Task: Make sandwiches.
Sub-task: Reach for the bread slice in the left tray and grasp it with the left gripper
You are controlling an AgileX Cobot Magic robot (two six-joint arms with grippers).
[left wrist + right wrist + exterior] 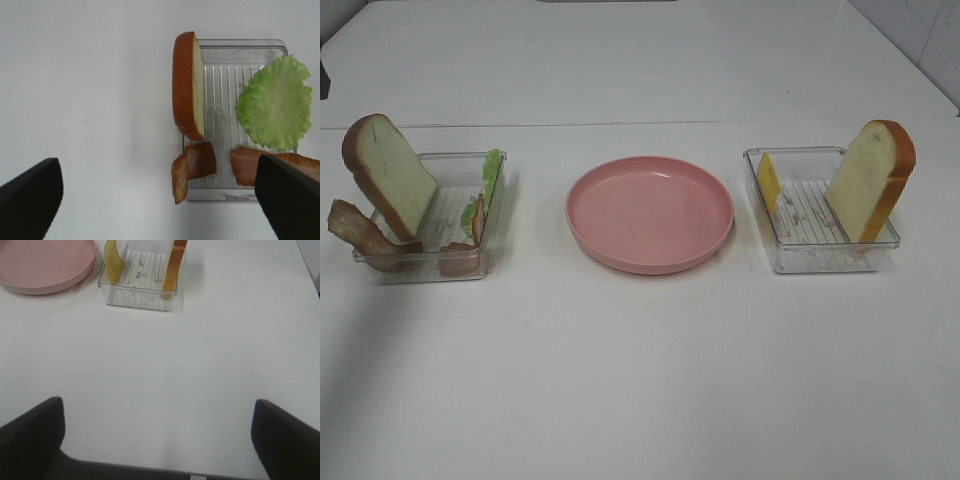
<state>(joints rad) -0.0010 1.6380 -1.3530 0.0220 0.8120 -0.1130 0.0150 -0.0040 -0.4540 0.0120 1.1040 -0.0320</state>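
Note:
No sandwich is stacked. One bread slice (388, 172), a green lettuce leaf (492, 175) and brown bacon strips (360, 232) stand in the left clear tray (420, 268). The other bread slice (872, 180) and a yellow cheese slice (770, 180) lean in the right clear tray (820, 258). My left gripper (156, 165) is open and empty, above the table beside the bread (189, 85), lettuce (275, 102) and bacon (192, 165). My right gripper (157, 401) is open and empty, well short of the cheese (113, 260) and bread (175, 265). Only a small bit of my left arm shows in the exterior view.
A round pink plate (650, 212) sits empty between the two trays; it also shows in the right wrist view (45, 265). One bacon strip hangs over the left tray's outer edge. The white table's front edge shows below the right gripper.

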